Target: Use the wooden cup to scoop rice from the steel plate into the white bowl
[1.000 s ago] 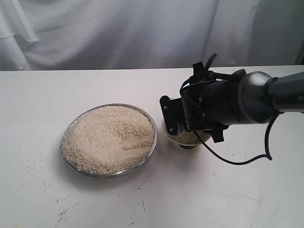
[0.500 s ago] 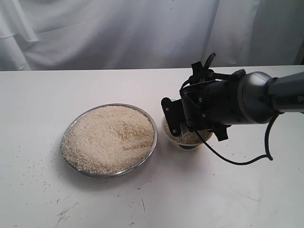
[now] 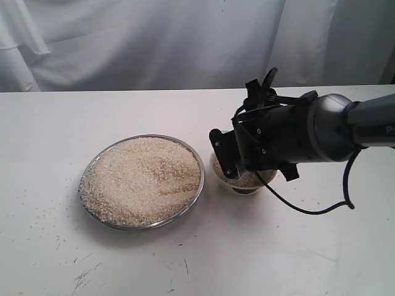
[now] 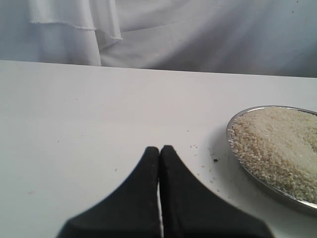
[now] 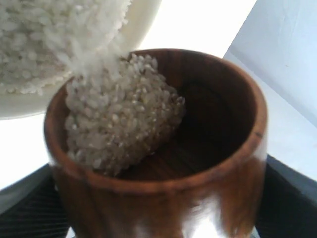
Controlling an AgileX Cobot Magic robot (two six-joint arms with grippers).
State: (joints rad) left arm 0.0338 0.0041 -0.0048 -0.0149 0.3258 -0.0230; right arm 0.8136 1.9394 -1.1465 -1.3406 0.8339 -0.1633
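The steel plate (image 3: 196, 185) sits left of centre, heaped with rice (image 3: 142, 179); its rim (image 4: 257, 181) and rice (image 4: 277, 144) also show in the left wrist view. The white bowl (image 3: 244, 183) stands just right of the plate, partly filled with rice and half hidden by my right arm. My right gripper (image 3: 231, 163) hovers over the bowl, shut on the wooden cup (image 5: 163, 193), which is tipped so its rice (image 5: 121, 124) streams over its lip into the bowl (image 5: 143, 25). In the exterior view the cup is hidden. My left gripper (image 4: 159, 151) is shut and empty above bare table.
Loose grains and dark specks lie scattered on the white table (image 3: 74, 259) near the plate. A white cloth backdrop (image 3: 154, 43) hangs behind the table's far edge. A black cable (image 3: 321, 206) loops below my right arm.
My right gripper has rotated a little further and risen slightly over the bowl, tipping the cup more. The plate and bowl have stayed put.
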